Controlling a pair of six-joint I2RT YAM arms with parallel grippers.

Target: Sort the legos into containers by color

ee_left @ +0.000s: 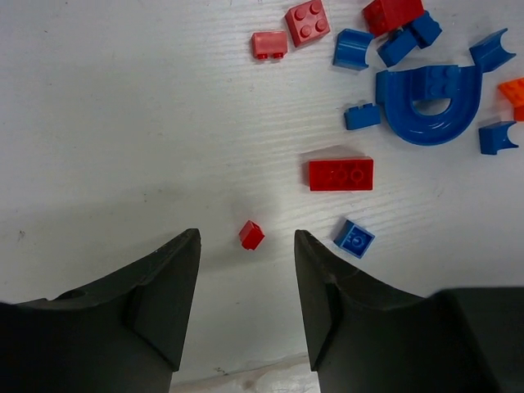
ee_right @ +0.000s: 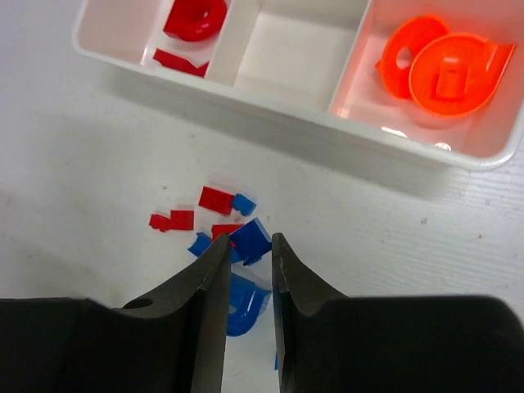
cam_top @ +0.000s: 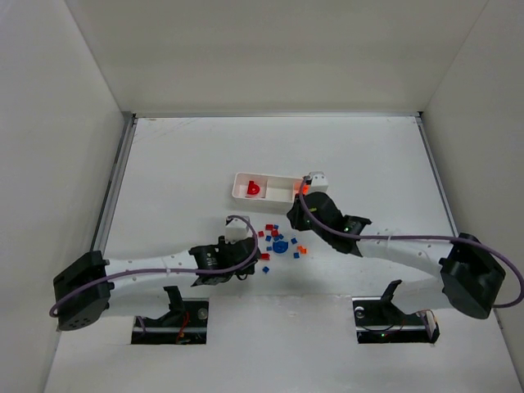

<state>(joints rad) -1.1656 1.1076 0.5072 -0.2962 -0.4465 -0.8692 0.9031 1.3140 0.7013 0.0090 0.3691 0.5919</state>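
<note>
Legos (cam_top: 277,242) in red, blue and orange lie scattered on the white table (cam_top: 180,164) between the two arms, near the long white tray (ee_right: 270,110). One end compartment of the tray holds red pieces (ee_right: 195,18) and the other holds orange rounded pieces (ee_right: 446,70). Low over the table, the left gripper (ee_left: 246,234) stands partly open astride a small red brick (ee_left: 251,235) without touching it, while the right gripper (ee_right: 250,241), raised above the scatter, is narrowed onto a blue brick (ee_right: 252,236) pinched at its fingertips.
</note>
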